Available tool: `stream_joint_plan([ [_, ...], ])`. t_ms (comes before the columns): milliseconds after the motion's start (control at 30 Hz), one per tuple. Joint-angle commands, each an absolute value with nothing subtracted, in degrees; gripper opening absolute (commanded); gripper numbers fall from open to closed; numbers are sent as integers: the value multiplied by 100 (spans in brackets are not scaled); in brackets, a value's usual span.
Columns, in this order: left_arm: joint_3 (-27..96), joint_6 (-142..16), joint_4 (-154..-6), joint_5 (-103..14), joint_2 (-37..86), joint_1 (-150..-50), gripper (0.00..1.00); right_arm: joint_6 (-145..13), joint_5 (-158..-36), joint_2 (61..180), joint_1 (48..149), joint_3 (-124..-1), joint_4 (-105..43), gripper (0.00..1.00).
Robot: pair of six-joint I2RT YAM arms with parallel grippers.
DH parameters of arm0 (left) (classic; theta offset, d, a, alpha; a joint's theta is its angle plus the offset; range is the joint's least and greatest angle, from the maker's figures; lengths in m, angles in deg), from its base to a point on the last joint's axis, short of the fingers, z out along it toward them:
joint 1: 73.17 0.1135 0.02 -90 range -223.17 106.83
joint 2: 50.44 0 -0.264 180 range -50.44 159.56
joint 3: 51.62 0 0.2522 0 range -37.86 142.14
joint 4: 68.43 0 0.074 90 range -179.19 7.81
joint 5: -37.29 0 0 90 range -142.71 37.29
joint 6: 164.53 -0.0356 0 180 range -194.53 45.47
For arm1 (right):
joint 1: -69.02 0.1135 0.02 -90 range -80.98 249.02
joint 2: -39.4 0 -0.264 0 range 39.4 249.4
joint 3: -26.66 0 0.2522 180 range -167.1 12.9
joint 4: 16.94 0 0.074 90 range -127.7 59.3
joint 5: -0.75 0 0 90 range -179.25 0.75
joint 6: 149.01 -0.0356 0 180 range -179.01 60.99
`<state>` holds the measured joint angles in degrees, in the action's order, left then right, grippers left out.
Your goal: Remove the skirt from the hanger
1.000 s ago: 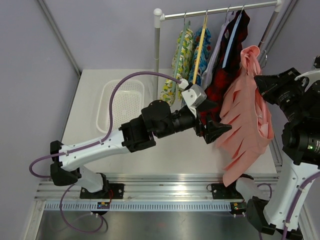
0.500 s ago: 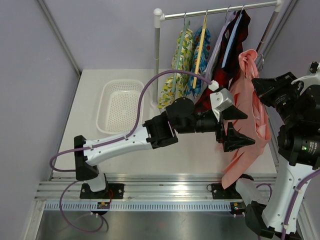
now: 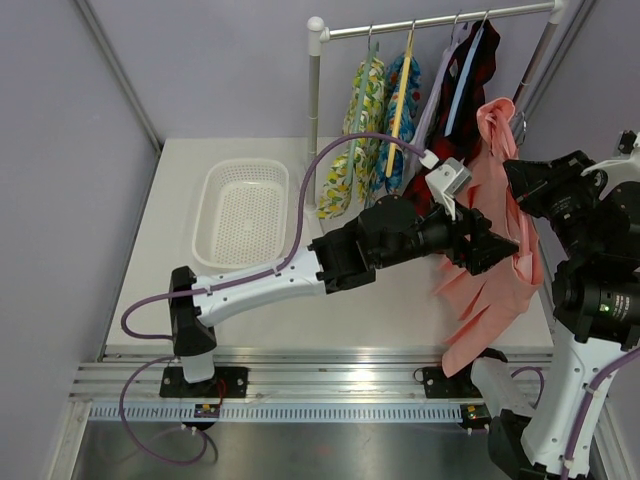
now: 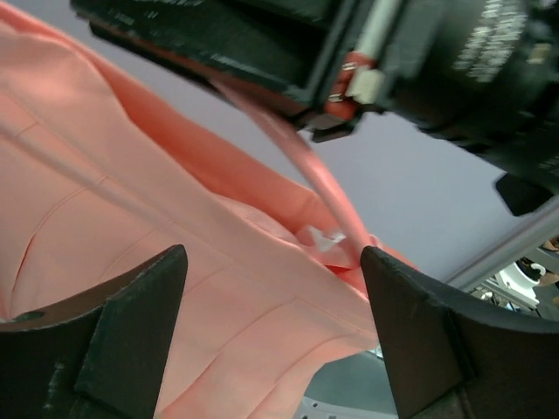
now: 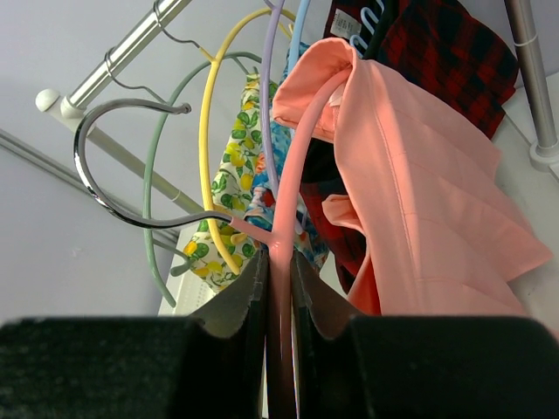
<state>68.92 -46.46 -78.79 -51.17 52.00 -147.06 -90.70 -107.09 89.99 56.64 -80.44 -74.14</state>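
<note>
The salmon-pink pleated skirt (image 3: 497,290) hangs at the right from a thin pink hanger (image 5: 301,148) with a grey metal hook (image 5: 109,170), off the rail. My right gripper (image 5: 279,266) is shut on the hanger's arm just below the hook and holds it up (image 3: 515,168). My left gripper (image 3: 500,243) is open, with its jaws set around the upper part of the skirt. In the left wrist view the skirt (image 4: 131,201) fills the gap between the spread fingers (image 4: 131,336), and the hanger's arm (image 4: 319,175) runs up into the right gripper.
A clothes rack (image 3: 430,22) stands at the back with floral garments (image 3: 362,110), a yellow hanger (image 3: 400,100) and a red-and-black plaid garment (image 3: 462,95), close to the left of the skirt. A white basket (image 3: 217,215) sits at the left of the table.
My left arm has stretched further right, bringing its open gripper onto the skirt's upper part. The right gripper has kept hold of the hanger nearly in place.
</note>
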Motion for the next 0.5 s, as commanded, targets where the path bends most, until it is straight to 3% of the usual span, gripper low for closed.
stream_joint_plan([
  [0, 7244, -4324, -7859, -5368, 5327, -14665, 74, -8969, -10990, 8835, 5671, -8027, -6200, 0],
  [167, 7226, -4219, -7815, -5306, 5363, -14586, 60, -8995, -11139, 8800, 5680, -7913, -6094, 0],
  [467, 7034, -4079, -7526, -4946, 5345, -14481, 56, -9057, -11166, 8739, 5689, -7790, -6023, 0],
])
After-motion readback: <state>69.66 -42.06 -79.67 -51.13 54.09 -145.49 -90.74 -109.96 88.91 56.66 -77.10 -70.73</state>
